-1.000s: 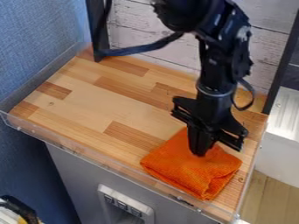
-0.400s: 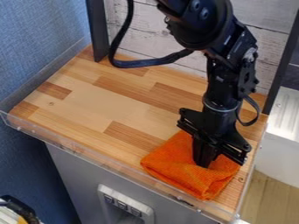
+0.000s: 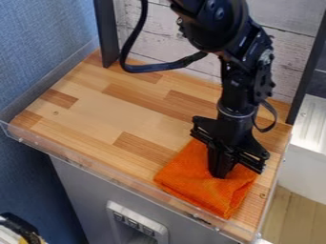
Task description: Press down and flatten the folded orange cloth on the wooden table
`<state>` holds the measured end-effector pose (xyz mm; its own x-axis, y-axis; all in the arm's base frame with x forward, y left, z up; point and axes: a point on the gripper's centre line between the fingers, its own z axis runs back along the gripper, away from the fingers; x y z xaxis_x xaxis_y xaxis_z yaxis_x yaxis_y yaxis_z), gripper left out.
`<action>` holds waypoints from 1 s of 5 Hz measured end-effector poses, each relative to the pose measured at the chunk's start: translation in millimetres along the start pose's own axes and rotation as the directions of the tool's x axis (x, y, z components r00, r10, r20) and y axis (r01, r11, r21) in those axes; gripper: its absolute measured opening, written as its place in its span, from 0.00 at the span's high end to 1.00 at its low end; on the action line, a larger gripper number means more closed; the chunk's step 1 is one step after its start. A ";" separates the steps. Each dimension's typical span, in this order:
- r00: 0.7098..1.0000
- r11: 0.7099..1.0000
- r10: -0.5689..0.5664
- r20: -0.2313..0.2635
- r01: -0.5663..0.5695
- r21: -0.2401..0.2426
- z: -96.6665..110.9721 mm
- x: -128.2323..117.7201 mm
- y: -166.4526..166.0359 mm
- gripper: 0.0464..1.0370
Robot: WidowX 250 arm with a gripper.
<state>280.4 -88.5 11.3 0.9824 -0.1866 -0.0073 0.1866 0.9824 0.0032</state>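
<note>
The black gripper (image 3: 219, 175) points down onto an orange cloth (image 3: 204, 188) near the right front corner of the wooden surface. Its fingers stand close together, with their tips against the upper middle of the cloth. The cloth lies folded in a rough square, and part of it behind the gripper is hidden. Whether any fabric is pinched between the fingertips cannot be made out.
The wooden tabletop (image 3: 102, 109) has a clear plastic rim (image 3: 96, 170) along its front edge. Dark upright posts (image 3: 107, 33) stand at the back before a whitewashed plank wall. A white unit (image 3: 309, 138) is to the right.
The gripper first moved a little down, then stayed nearly still. The cloth's right edge has drawn in slightly to the left.
</note>
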 end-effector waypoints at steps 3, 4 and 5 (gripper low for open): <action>0.994 0.994 0.110 -0.004 -0.110 -0.007 9.1 13.9 10.0 0.81; 0.990 0.990 0.139 -0.026 -0.139 -0.005 22.9 21.8 26.6 0.56; 0.986 0.986 0.164 -0.030 -0.164 -0.005 41.3 32.7 47.5 0.25</action>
<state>321.7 -48.1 52.5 0.9990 -0.0231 -0.0372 0.0230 0.9997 -0.0009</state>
